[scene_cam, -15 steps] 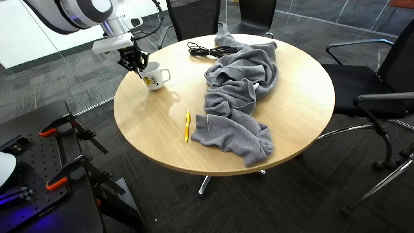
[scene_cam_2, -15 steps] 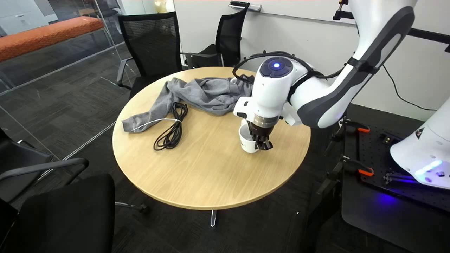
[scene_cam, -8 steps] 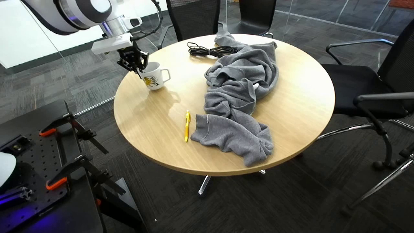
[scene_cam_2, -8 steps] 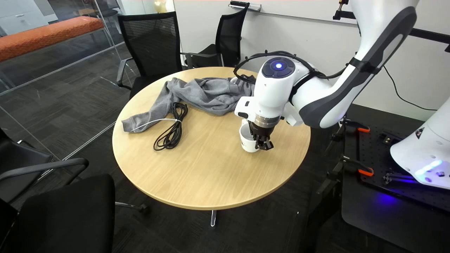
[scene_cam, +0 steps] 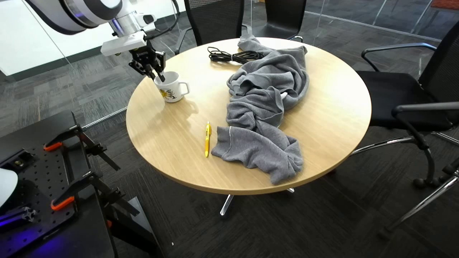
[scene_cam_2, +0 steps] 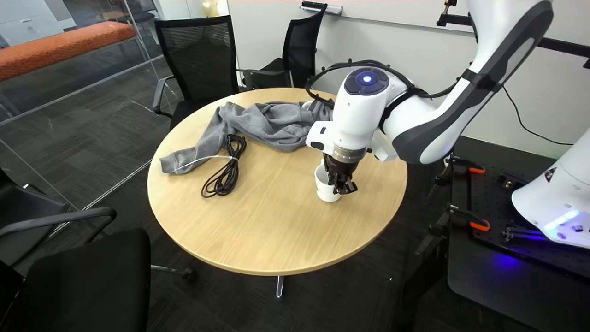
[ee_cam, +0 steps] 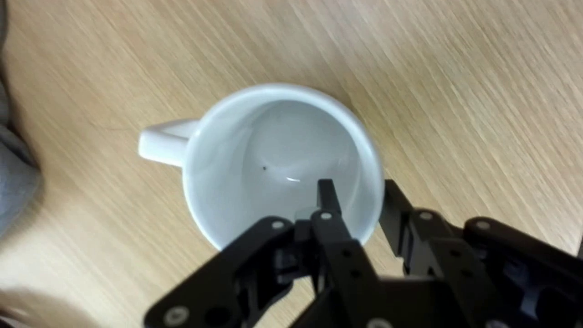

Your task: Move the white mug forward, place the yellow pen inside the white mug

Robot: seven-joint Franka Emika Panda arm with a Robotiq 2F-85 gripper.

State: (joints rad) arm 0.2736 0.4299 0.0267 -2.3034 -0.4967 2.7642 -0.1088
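The white mug (scene_cam: 175, 90) stands upright near the table's edge closest to the robot's base, its handle turned away from the gripper; it also shows in an exterior view, the mug (scene_cam_2: 327, 193) partly behind the gripper. My gripper (ee_cam: 359, 187) is over its rim with the fingers apart. In the wrist view a finger (ee_cam: 329, 197) is inside the mug (ee_cam: 291, 132), and its partner is just outside the wall, with space between them. The mug looks empty inside. On the bare wood lies the yellow pen (scene_cam: 207, 140), beside the grey sleeve.
A crumpled grey cloth (scene_cam: 261, 148) stretches across the round table (scene_cam: 161, 143). Beyond it a bundle of black cables (scene_cam: 235, 56) lies near the far edge. Chairs (scene_cam_2: 198, 60) surround the table.
The fingers have parted from their grip on the mug wall. The mug has dropped slightly and settled on the table, while the hand has risen a little. The pen has not moved.
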